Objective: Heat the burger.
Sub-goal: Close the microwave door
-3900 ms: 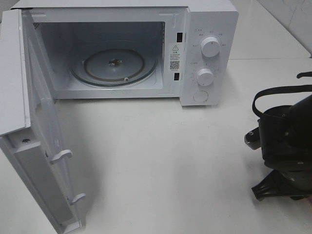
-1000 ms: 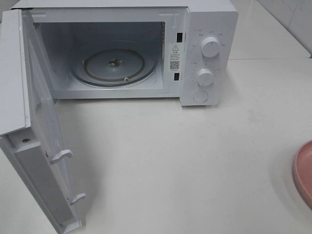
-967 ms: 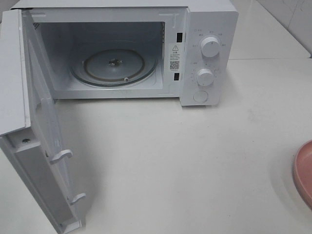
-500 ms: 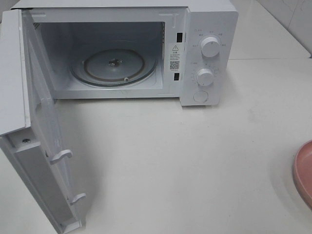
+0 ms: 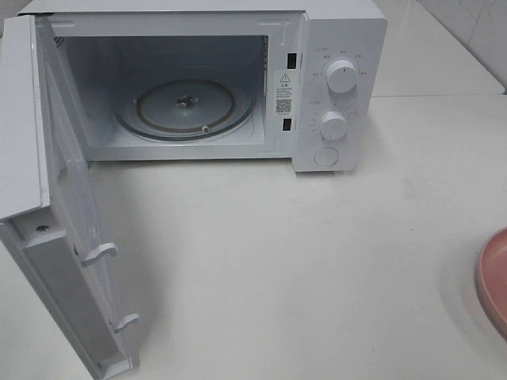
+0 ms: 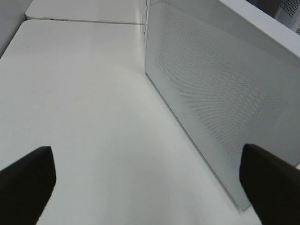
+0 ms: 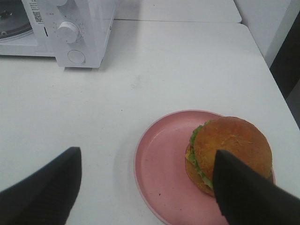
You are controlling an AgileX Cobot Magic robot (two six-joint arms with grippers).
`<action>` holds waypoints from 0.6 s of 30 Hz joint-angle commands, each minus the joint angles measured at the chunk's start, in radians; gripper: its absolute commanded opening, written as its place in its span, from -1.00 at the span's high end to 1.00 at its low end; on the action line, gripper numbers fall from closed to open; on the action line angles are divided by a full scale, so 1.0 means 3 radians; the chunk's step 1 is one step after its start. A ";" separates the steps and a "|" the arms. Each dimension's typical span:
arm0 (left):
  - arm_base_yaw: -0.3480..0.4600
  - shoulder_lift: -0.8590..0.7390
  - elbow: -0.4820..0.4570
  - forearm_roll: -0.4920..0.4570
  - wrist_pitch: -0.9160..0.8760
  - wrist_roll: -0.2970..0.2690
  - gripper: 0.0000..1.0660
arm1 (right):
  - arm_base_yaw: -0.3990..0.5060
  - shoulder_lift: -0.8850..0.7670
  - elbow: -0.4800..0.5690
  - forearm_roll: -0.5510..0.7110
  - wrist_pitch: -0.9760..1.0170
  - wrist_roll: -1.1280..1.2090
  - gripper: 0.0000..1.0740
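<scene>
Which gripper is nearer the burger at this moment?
Right. The right gripper hangs open above the pink plate holding the burger. The left gripper is beside the open microwave door, with no burger in its view.

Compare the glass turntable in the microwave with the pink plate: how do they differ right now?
The turntable is clear glass; the plate is opaque pink. The turntable sits bare inside the open microwave; the plate rests on the table in front of it, carrying the burger near its rim. Both are round and lie flat.
</scene>
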 commanded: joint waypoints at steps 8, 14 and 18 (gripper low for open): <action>0.0010 -0.0047 0.0007 -0.0047 0.0003 0.0000 -0.88 | -0.0023 -0.0087 0.0013 0.0010 -0.0053 -0.0077 -0.42; 0.0010 -0.0047 0.0007 -0.0070 0.0003 0.0000 -0.88 | -0.0023 -0.0087 0.0013 0.0010 -0.0053 -0.0077 -0.42; 0.0010 -0.0047 0.0007 -0.0067 -0.0003 0.0000 -0.87 | -0.0023 -0.0087 0.0013 0.0010 -0.0053 -0.0077 -0.42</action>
